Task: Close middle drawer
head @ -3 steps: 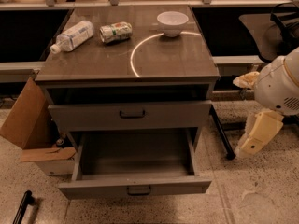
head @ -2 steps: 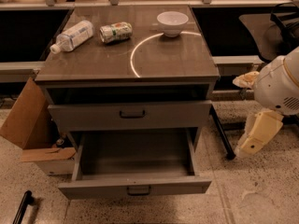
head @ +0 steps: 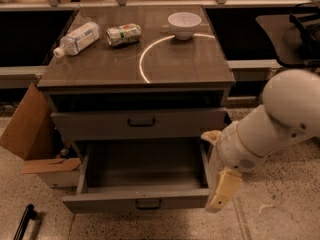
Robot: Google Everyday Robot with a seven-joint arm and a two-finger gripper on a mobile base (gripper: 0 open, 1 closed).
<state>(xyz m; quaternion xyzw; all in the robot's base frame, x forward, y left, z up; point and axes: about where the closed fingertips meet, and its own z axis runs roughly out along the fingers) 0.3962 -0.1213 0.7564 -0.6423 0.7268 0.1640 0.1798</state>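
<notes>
The middle drawer (head: 137,200) is the wide grey one with a low front and a small dark centre handle. It is pulled far out, and its deep tray shows nothing inside. Above it is the taller-fronted drawer (head: 140,125) with a black bar handle, nearly shut. The lowest drawer is hidden beneath the open one. My gripper (head: 210,171) is at the right front corner of the open drawer, beside its right wall. It is open and empty, with one cream finger (head: 223,188) pointing down past the drawer front and the other near the tray's back right.
On the cabinet top (head: 190,64) lie a plastic bottle (head: 77,38) and a crushed can (head: 124,34), with a white bowl (head: 184,24) standing by them. A cardboard box (head: 30,134) stands left of the cabinet. A black bar (head: 24,221) lies on the floor at front left. A dark chair (head: 292,31) is at the right.
My arm has swung left and down from beside the cabinet to the open drawer's right front corner. The drawer is still out.
</notes>
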